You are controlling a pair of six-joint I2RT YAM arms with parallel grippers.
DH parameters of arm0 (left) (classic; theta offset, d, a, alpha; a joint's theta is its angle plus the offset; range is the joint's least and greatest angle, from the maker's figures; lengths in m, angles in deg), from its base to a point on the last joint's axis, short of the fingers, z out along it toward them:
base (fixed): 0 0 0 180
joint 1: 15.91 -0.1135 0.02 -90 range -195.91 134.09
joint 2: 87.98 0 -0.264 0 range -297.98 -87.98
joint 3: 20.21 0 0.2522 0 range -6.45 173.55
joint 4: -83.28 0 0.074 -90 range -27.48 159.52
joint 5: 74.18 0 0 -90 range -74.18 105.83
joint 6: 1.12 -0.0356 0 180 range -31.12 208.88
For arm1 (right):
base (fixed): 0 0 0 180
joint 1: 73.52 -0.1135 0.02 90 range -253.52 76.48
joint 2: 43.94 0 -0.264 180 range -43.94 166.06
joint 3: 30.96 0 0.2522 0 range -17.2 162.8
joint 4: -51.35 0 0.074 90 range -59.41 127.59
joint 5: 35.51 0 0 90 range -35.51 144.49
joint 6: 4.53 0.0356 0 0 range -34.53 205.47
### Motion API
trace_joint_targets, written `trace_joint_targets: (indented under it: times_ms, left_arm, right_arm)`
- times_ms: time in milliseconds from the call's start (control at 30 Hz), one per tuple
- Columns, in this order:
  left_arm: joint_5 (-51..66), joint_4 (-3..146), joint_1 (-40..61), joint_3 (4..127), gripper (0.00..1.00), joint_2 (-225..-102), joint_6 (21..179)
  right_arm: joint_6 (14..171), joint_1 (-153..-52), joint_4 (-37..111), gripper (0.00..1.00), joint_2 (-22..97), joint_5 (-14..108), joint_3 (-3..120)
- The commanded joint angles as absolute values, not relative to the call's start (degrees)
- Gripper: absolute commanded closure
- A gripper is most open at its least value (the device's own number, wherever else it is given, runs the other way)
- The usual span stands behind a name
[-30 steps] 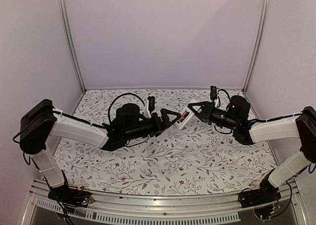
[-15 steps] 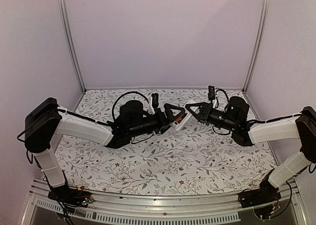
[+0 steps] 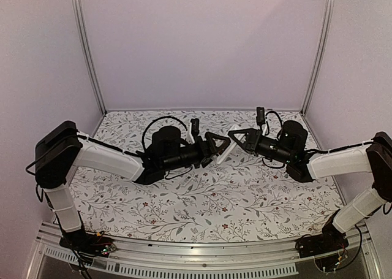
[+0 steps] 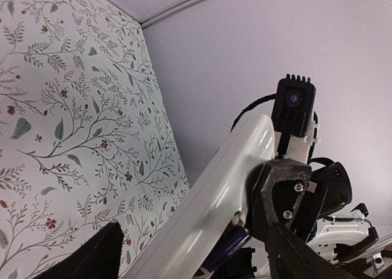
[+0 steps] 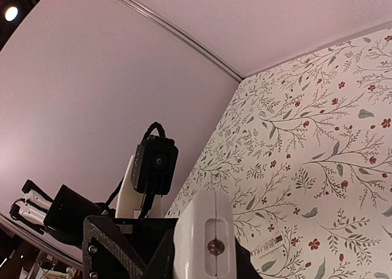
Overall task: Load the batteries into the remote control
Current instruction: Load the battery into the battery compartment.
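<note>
Remote control (image 4: pixel 214 193) hangs mid-air above the floral table (image 3: pixel 202 199), between both arms. My right gripper (image 3: pixel 234 135) is clamped on one end, and my left gripper (image 3: pixel 218 148) straddles the other with fingers (image 4: pixel 288 196) spread wide; I cannot tell if they bite. The long axis runs diagonally through my left jaws toward the right wrist. The casing is smooth, glossy white plastic with rounded edges; a dark printed cylinder, likely a battery (image 4: pixel 228 249), sits against its underside.

Left fingers (image 4: pixel 92 257) apart, right fingers (image 5: pixel 113 245) pinched shut, arms (image 3: pixel 110 159) outstretched tip to tip.
</note>
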State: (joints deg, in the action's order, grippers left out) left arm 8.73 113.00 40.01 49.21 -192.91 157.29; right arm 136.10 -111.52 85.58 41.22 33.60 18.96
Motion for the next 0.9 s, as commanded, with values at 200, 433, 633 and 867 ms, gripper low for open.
trace_joint_targets:
  times_ms: [200, 433, 633, 867]
  left_arm:
    - [7.5, 113.7, 39.7, 50.7, 0.25, -194.6, 158.2]
    - [5.9, 115.4, 39.3, 50.6, 0.40, -195.9, 159.7]
    - [5.5, 115.6, 39.3, 50.2, 0.45, -195.7, 159.1]
    - [5.4, 116.6, 39.3, 49.4, 0.49, -195.6, 158.6]
  right_arm:
    - [133.2, -112.5, 85.8, 1.00, 40.4, 35.2, 20.0]
    - [133.8, -112.5, 86.2, 1.00, 39.9, 35.1, 20.2]
    - [136.6, -112.5, 88.1, 1.00, 38.4, 34.6, 20.5]
    - [139.8, -111.9, 90.7, 1.00, 37.5, 33.8, 20.4]
